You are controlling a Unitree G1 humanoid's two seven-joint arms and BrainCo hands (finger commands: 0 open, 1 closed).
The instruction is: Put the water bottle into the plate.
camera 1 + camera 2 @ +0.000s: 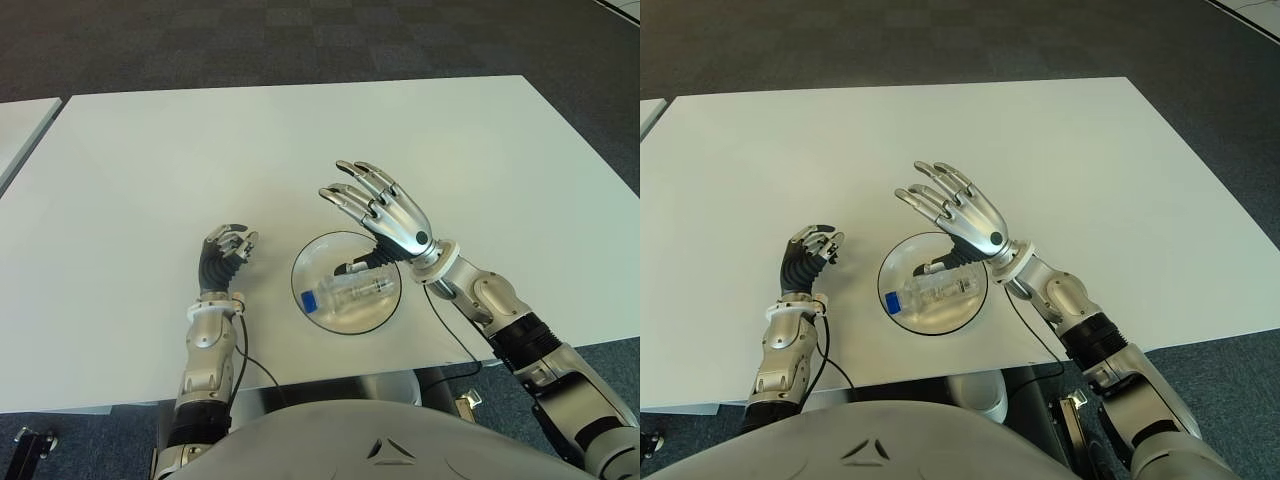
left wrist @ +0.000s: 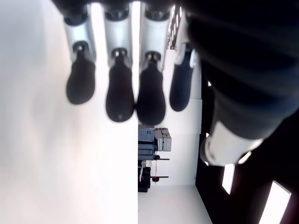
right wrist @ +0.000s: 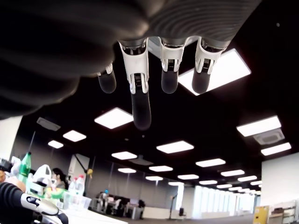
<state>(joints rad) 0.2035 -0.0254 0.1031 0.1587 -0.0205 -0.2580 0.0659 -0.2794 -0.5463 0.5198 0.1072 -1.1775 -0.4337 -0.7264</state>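
Found water bottle (image 1: 355, 292) lying on its side inside plate (image 1: 318, 258), cap toward 8 o'clock. Noted right hand (image 1: 385, 207) raised above plate's 1 o'clock rim, fingers spread, holding nothing; placement judged complete. Observed left hand (image 1: 227, 248) at plate's 9 o'clock, loosely curled, empty.

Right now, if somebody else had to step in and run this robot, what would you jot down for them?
Right hand: open, fingers spread, holding nothing, raised above the far side of the plate.
Left hand: idle, fingers curled, empty, showing to the left of the plate over the white table.
Water bottle: lying on its side inside the plate, blue cap toward the robot's left.
Done: the bottle is in the plate and released.
Left: probably only drawing the right hand back clear of the plate; nothing else seems to need moving.
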